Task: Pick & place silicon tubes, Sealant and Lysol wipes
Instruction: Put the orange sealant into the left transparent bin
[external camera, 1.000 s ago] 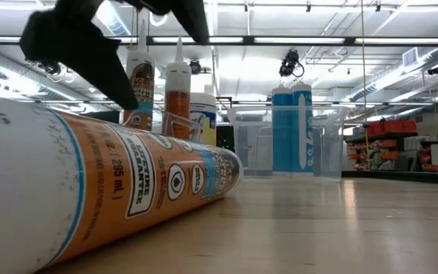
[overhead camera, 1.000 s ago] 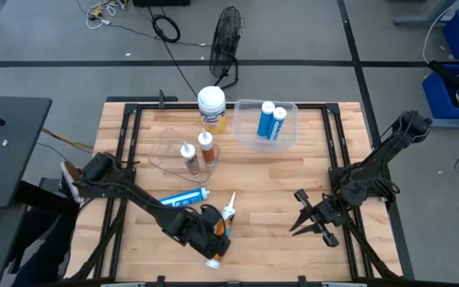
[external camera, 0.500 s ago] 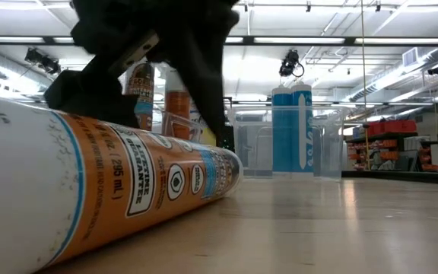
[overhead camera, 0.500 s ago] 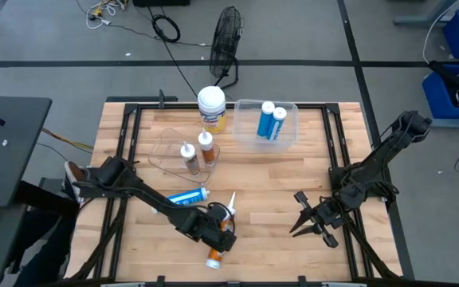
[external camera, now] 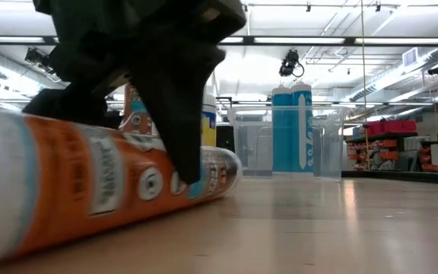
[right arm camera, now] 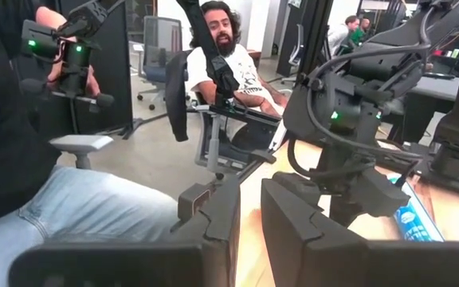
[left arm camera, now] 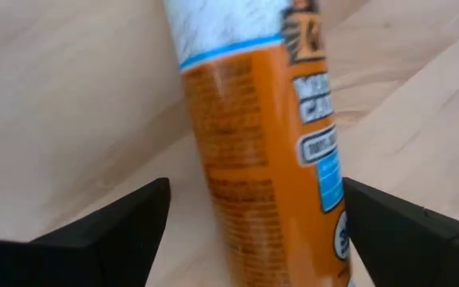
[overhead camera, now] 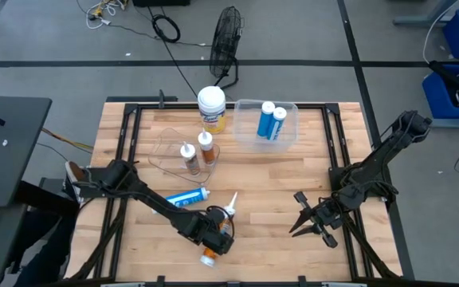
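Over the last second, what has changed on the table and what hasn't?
The left gripper has come down over the lying orange tube; its open fingers now straddle it without closing. The tube has rolled slightly, its label turning in the low view. The right gripper stayed parked, shut, at the table's right. The wipes canister, blue tubes and standing orange tubes haven't moved.

It was a robotics lab: a wooden bench [overhead camera: 277,191] on grey concrete floor [overhead camera: 54,48], ceiling strip lights [external camera: 333,42], seated operators [right arm camera: 237,80] holding control arms.
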